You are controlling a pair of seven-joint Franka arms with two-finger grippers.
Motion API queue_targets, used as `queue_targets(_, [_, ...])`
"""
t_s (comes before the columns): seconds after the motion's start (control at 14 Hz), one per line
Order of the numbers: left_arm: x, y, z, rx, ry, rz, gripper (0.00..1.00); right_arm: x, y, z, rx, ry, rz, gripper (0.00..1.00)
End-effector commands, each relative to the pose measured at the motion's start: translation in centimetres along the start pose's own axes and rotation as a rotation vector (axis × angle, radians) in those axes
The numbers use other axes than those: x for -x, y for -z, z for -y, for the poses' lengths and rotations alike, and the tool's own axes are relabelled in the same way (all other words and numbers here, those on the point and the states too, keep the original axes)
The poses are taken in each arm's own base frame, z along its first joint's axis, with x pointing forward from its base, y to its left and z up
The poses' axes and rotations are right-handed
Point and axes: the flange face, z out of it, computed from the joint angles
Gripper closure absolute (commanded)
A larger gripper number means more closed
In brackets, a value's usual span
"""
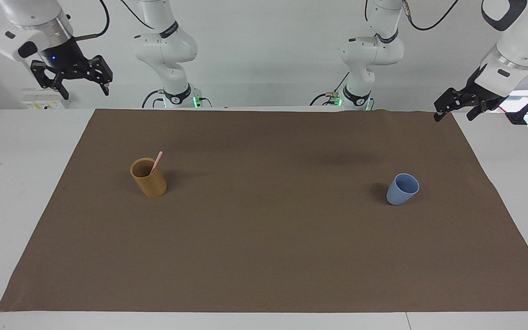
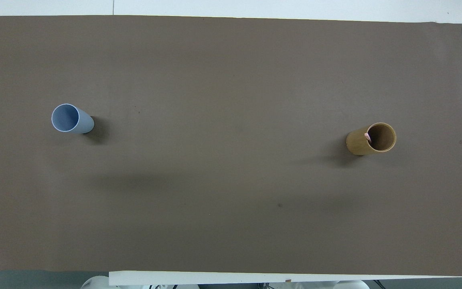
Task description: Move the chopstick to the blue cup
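Chopstick (image 1: 156,162) stands in tan cup (image 1: 148,177), well below right gripper (image 1: 72,79); blue cup (image 1: 402,189) sits well below left gripper (image 1: 458,107). Both jaws spread, empty. Stick looks light, stiff, slippery: pinch exposed top.

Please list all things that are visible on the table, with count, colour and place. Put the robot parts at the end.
chopstick: one, pale pink, standing in the tan cup.
tan cup: one, tan-yellow, toward the right arm's end.
blue cup: one, light blue, empty, toward the left arm's end.
mat: one, brown, covering the table.
table: one, white.
right gripper: one, black, raised, jaws open, waiting.
left gripper: one, black, raised, jaws open, waiting.
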Motion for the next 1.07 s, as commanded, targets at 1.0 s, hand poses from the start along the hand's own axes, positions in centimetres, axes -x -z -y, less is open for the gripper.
queue_targets(1.0, [-3.3,-20.7,2.2,-0.032,0.287,-0.204,0.03,0.0,-3.6,1.1,-0.072,0.151,-0.129,0.0])
